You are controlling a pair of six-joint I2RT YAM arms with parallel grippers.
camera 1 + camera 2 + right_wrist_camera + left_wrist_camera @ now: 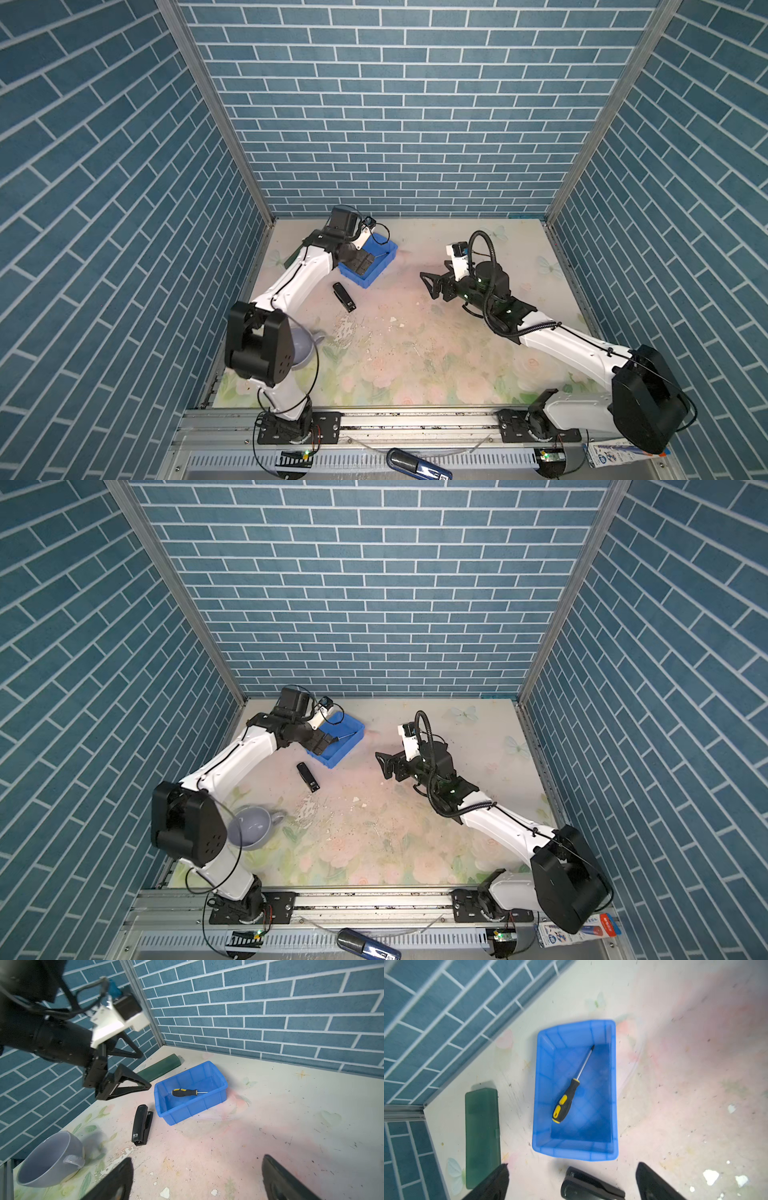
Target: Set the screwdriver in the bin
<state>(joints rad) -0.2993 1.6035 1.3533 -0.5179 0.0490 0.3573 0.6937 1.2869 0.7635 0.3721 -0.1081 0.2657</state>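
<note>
With the job looking done, the risk now lies in the retreat. The left gripper [146, 1071] hangs over the near end of the bin [187, 1109], jaws spread wide and holding nothing. If the arm pulls back low, a finger could catch the blue rim and drag or tip the shallow bin, spilling what is inside. A black stapler [142, 1124] lies on the table [270, 1126] just beside the bin, on the gripper's side, and a careless sweep could knock it too. A green case [481, 1136] rests near the bin's other long side, by the wall, and a grey cup [52, 1159] stands well apart.

The screwdriver [566, 1101] lies flat on the floor of the bin, slanted across it, inside the walls and clear of the rim. It sits below the left gripper and apart from both fingers, its black-and-yellow handle end nearer the gripper and its thin shaft pointing away.

The right gripper [428, 286] waits well apart across the table, jaws also wide and empty.
</note>
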